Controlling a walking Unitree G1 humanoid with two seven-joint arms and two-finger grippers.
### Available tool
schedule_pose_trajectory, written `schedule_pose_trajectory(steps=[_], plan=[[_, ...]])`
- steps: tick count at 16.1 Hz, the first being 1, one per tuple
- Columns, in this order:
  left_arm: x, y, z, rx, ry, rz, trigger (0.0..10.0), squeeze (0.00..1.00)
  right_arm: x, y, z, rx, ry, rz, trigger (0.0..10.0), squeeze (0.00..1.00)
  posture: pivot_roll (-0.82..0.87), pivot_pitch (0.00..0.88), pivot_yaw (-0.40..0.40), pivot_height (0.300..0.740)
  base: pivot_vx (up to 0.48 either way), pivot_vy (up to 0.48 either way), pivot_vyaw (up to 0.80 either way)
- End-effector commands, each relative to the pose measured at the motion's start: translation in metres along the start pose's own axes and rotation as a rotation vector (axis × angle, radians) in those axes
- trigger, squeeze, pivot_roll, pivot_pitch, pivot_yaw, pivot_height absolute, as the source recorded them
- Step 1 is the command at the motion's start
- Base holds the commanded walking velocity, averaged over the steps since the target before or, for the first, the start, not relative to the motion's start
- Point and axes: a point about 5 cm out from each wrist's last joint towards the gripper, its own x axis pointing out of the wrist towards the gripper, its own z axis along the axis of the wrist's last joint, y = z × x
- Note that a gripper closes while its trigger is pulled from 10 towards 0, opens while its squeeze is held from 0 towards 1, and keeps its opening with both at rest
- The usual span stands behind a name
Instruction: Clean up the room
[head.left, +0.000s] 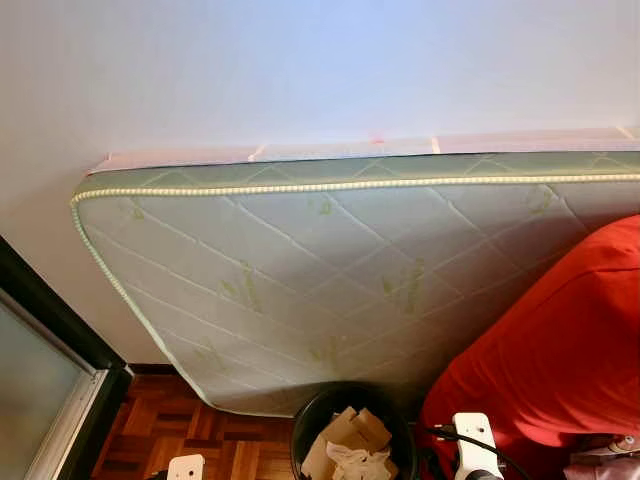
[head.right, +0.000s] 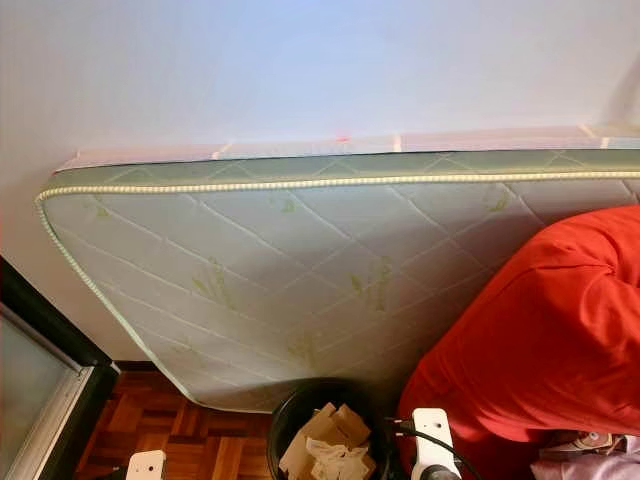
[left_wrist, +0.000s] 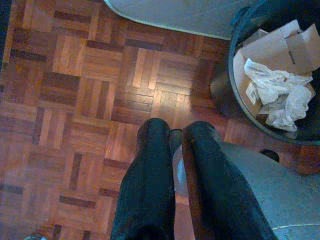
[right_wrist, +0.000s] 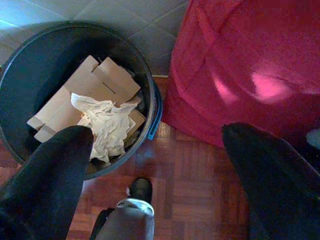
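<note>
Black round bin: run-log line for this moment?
black round bin: cardboard, crumpled paper inside | left hand: shut, over parquet | right hand: open, beside bin

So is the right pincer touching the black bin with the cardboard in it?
Apart. The right wrist view shows the open right pincer hanging above the parquet floor, looking down on the black bin.

mattress (head.left: 330, 270): quilted cloth, matt, corded piping
floor (left_wrist: 75, 100): wood parquet, glossy
bin (right_wrist: 30, 65): dark smooth plastic
box (right_wrist: 95, 85): brown cardboard, matt
wrapping (right_wrist: 107, 122): crumpled white paper or plastic
cover (head.left: 560, 340): red cloth, matt
wall (head.left: 300, 70): smooth, matt
</note>
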Motion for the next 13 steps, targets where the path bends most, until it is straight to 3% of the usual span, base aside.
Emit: schedule_pose_trajectory(steps=[1, 13], plan=[[-0.0019, 0.0027, -0.0060, 0.004, 0.021, 0.004, 10.0, 0.00, 0.0000, 0.0038, -0.0031, 0.004, 0.013, 0.009, 10.0, 0.00, 0.05, 0.000, 0.056, 0.713, -0.247, 0.000, 0.00], [-0.0026, 0.0021, -0.0079, 0.016, 0.025, -0.005, 10.0, 0.00, -0.0006, 0.0040, -0.0057, -0.002, 0.018, 0.015, 10.0, 0.00, 0.04, 0.000, 0.063, 0.713, -0.252, 0.000, 0.00]])
